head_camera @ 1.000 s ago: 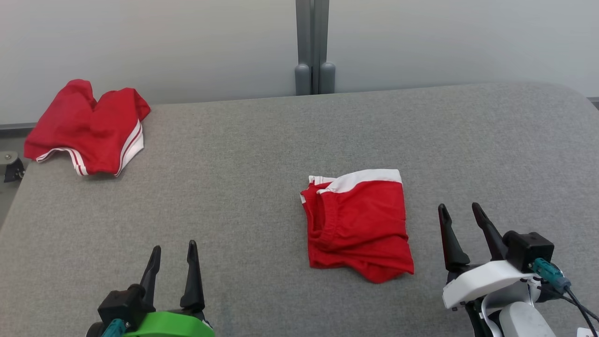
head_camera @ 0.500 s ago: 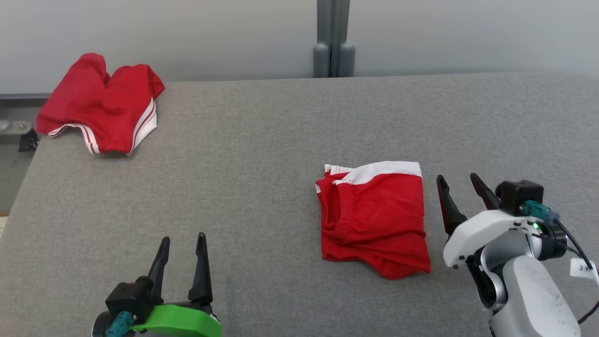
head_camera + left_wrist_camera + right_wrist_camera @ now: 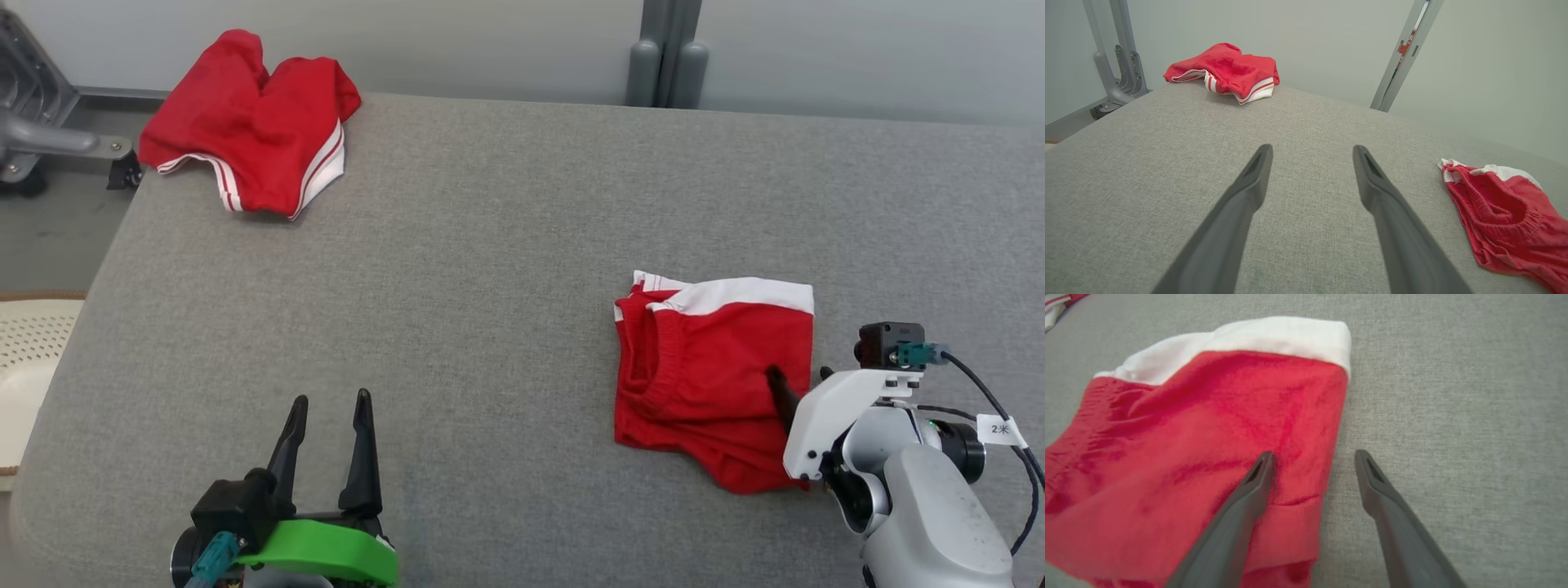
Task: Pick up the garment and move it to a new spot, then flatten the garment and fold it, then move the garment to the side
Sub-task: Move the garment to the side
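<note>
Looking down through the head camera, I have the folded shorts (image 3: 710, 367) lying flat on the grey surface (image 3: 490, 269), right of the middle and on the near half. They are red, with a white band along the far edge and a gathered waistband showing on their left side.

The right gripper (image 3: 798, 373) sits at the right edge of the folded shorts. In its wrist view the right gripper (image 3: 1314, 454) has its fingers (image 3: 1241, 510) spread wide and grasping nothing. One finger lies over the red cloth of the folded shorts (image 3: 1188, 437), just inside the edge. The other is over bare surface (image 3: 1453, 396) beside it, so the pair straddles that edge. I cannot tell whether either tip is pressing on the cloth or just above it.

The left gripper (image 3: 331, 398) is low on my left, well apart from the folded shorts. Its wrist view shows the left gripper (image 3: 1312, 148) with fingers (image 3: 1237, 204) released and wide, over bare surface (image 3: 1147, 155), with the folded shorts (image 3: 1502, 204) off to the right.

The crumpled shorts (image 3: 253, 122), red with white stripes, are heaped at the far left corner of the surface, up against the pale wall (image 3: 490, 41). They also show in the left wrist view, the crumpled shorts (image 3: 1224, 71) at the far edge. A grey post (image 3: 665, 49) stands behind the surface.
</note>
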